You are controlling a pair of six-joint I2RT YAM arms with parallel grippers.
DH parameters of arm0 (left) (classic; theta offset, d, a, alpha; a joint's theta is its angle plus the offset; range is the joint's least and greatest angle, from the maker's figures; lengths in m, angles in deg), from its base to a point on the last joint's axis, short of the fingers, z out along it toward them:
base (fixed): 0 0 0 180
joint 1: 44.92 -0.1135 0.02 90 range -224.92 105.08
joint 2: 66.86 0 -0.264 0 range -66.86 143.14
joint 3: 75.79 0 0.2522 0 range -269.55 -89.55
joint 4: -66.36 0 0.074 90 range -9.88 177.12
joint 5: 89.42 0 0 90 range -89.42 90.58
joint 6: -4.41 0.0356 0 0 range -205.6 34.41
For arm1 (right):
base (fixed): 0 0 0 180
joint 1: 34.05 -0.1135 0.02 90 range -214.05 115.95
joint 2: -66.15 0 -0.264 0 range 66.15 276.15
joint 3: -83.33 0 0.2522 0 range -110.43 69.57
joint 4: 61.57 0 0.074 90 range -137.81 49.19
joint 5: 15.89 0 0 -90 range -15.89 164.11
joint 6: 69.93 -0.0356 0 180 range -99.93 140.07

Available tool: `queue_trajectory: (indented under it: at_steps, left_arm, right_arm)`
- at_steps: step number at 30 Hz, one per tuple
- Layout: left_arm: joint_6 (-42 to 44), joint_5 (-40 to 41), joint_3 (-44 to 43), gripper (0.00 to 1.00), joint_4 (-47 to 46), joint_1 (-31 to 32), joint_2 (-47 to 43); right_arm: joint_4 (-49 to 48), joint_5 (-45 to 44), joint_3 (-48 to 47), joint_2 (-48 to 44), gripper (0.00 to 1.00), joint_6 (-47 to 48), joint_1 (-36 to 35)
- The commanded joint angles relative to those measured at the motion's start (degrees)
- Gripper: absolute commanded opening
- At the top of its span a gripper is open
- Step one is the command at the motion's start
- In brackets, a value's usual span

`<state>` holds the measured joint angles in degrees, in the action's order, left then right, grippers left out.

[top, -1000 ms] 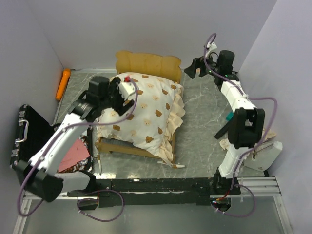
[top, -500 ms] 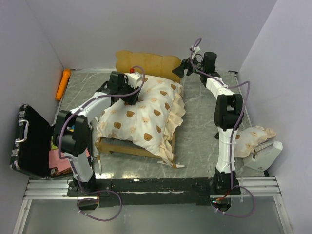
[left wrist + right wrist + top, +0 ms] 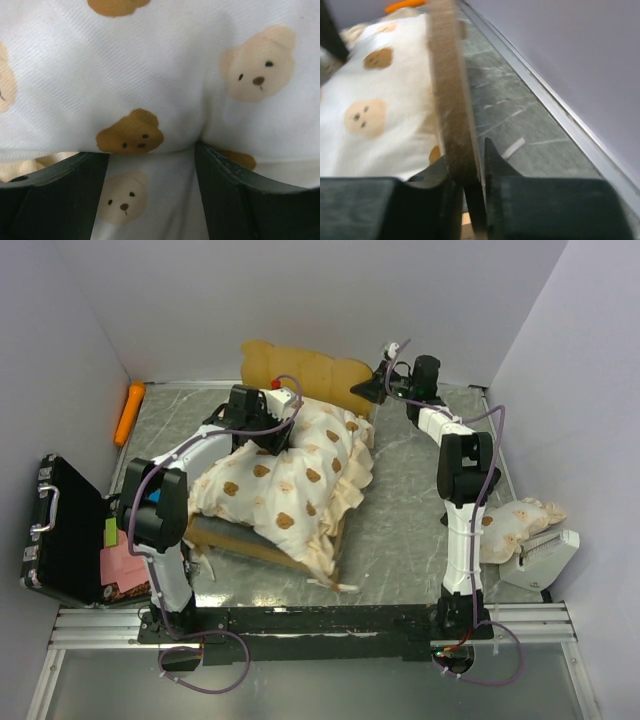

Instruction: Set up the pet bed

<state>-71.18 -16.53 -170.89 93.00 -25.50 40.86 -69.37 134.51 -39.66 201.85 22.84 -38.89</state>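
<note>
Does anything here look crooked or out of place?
The cream bear-print ruffled mattress sits bunched and askew on the light-wood bed frame, spilling over its right side. The matching pillow lies off the bed, far right.

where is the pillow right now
In the top view, the pillow lies at the right edge of the table, against a white box, well apart from the bed.

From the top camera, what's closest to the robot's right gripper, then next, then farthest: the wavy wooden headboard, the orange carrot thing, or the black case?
1. Tall wavy light-wood headboard: the right gripper pinches its right end, at the back.
2. Orange carrot-shaped thing: far left, by the back wall.
3. Black hard case with a handle: left edge, toward the front.
</note>
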Motion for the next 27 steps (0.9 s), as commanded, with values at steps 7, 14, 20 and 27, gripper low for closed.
queue_trajectory:
  at_steps: [7, 14, 20, 27]
  left_arm:
    - [6.23, -5.83, -2.86, 0.85, 7.51, 2.46, -4.61]
    - [6.85, -8.03, -6.54, 0.91, 11.37, 4.84, -9.11]
    - [7.03, -6.72, -7.95, 0.97, 12.42, 5.01, -11.3]
    - [8.0, -5.13, -6.82, 0.99, 12.07, 5.01, -14.64]
  right_arm:
    - [-35.99, -10.29, 36.76, -21.41, 0.0, -14.28, 6.32]
    - [-27.41, -30.22, 55.69, -38.47, 0.0, -3.3, 9.76]
    - [-27.91, -40.79, 67.98, -47.88, 0.0, -9.08, 17.4]
    - [-25.82, -50.11, 76.88, -58.25, 0.0, -11.02, 19.7]
